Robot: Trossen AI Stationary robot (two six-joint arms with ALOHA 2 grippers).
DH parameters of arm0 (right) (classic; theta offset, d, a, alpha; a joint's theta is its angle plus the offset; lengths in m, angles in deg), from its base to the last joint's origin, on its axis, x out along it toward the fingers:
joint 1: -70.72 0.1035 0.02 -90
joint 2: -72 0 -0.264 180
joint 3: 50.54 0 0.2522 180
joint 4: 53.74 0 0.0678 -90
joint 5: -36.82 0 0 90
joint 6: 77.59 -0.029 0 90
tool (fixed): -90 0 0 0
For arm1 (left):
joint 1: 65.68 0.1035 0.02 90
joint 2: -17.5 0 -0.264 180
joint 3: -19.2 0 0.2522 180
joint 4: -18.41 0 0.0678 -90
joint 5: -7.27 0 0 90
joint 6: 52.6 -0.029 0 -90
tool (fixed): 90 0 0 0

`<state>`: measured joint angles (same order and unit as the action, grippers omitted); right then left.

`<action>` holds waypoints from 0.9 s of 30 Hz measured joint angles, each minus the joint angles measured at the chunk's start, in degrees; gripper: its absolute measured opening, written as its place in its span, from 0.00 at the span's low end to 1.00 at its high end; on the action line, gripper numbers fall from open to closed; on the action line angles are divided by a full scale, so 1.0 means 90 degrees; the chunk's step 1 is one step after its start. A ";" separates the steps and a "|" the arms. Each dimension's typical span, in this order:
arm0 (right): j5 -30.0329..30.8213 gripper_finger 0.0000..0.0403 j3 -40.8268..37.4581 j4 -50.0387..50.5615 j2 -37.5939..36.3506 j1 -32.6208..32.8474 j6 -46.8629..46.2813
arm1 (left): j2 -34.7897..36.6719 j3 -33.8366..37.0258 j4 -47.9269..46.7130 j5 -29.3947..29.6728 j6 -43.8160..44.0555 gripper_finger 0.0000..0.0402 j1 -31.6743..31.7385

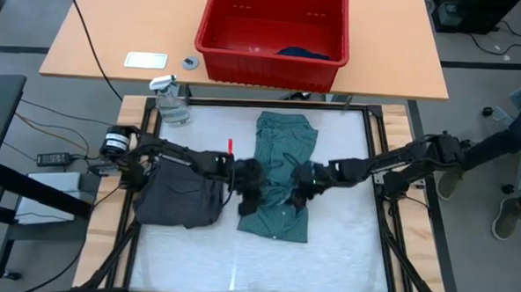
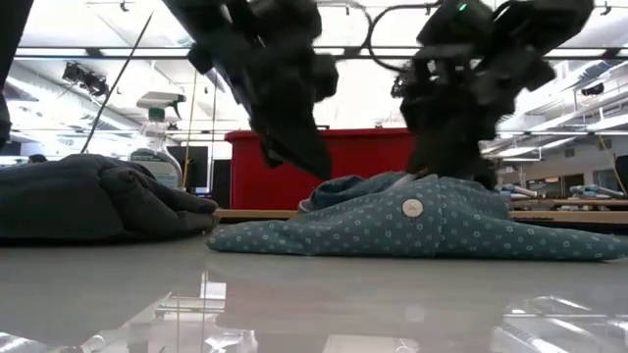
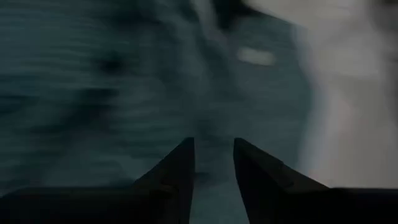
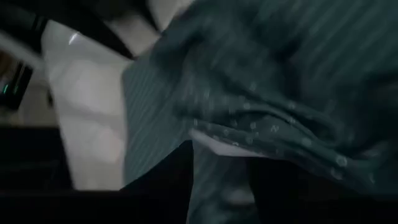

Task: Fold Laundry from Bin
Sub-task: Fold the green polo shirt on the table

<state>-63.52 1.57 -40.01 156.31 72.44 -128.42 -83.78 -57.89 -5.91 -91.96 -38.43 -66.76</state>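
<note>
The teal-green dotted shirt (image 1: 281, 178) lies on the white table top, folded into a long strip, its near end spread flat. My left gripper (image 1: 251, 197) is at its left edge, pointing down at a slant, fingers slightly apart (image 3: 214, 163) over teal cloth. My right gripper (image 1: 301, 190) is on the shirt's right half, open (image 4: 217, 186), with cloth between its fingers. A dark grey piece (image 1: 179, 195) lies folded at the left. The red bin (image 1: 274, 32) stands on the wooden table beyond, a blue piece (image 1: 301, 53) inside. My left gripper hangs just over the shirt's left edge (image 2: 329, 184); I cannot tell whether its fingertips touch the cloth. My right gripper comes slanting down from the table's right side onto the shirt's right half. A raised fold of cloth (image 4: 219, 177) sits between its two open fingers. The shirt lies on the table.
A spray bottle (image 1: 170, 100) stands at the table's far left corner. A small red tag sticks out from my left arm. On the wooden table left of the bin are a white card (image 1: 145, 60) and a small round thing (image 1: 189, 63). The near edge of the table is bare white.
</note>
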 joint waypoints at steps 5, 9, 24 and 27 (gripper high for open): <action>0.0135 0.38 0.0000 -0.0581 -0.0004 -0.1000 0.0430 | 0.0078 -0.0157 -0.0118 0.0480 0.0367 0.28 0.0805; 0.0113 0.38 0.0002 -0.0861 -0.0005 -0.1807 0.0599 | 0.0291 -0.0373 -0.0141 0.0321 0.0713 0.28 0.1345; -0.1096 0.38 0.0005 -0.0656 -0.0113 -0.2537 -0.0528 | -0.0128 -0.0412 -0.0037 -0.1778 -0.0141 0.28 0.0351; -0.1146 0.38 0.0005 -0.0641 -0.0107 -0.2504 -0.0522 | -0.0423 -0.0410 -0.0020 -0.1772 -0.0169 0.28 0.0332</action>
<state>-73.84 1.62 -45.78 155.35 49.91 -133.11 -87.58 -61.59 -6.09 -107.92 -39.95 -63.77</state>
